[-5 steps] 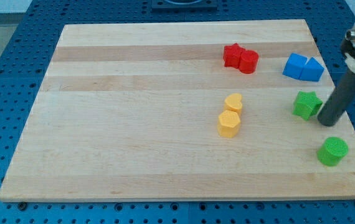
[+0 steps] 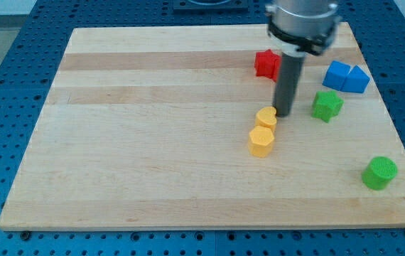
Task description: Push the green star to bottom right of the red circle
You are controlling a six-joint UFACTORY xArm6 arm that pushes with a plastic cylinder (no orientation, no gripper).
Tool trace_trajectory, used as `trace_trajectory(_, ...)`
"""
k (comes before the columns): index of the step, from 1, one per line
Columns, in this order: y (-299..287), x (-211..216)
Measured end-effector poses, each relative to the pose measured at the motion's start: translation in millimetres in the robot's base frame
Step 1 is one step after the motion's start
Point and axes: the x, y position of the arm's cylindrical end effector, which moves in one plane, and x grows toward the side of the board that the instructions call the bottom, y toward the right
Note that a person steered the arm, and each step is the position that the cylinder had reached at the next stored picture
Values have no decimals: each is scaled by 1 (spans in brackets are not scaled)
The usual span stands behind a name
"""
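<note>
**Green star sits right of my tip, below the blue blocks**

The green star is a small, bright green block with blunt, rounded points and a flat top face, its sides a slightly darker green. It lies on the wooden board towards the view's right, just below and left of the two blue blocks, close to them but with a thin strip of wood showing between. The red circle cannot be made out as its own shape: the dark rod stands in front of that spot, and only the red star-like block and the circle's left edge show to the rod's left, near the view's top.

My tip rests on the board left of the green star, apart from it, and just to the upper right of the upper yellow block, nearly touching it. The lower yellow block, six-sided, sits directly below its partner and touches it. A green cylinder stands alone near the view's bottom right corner, well apart from the star.

There are no fingers on this arm, only the straight rod, so nothing is clasped or released; the rod holds no block
</note>
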Motion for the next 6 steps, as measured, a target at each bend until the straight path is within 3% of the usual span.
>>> trace_trajectory(1, 46, 41)
trace_trajectory(2, 89, 50)
trace_trajectory(3, 95, 3)
trace_trajectory(5, 70, -2)
trace_trajectory(6, 44, -25)
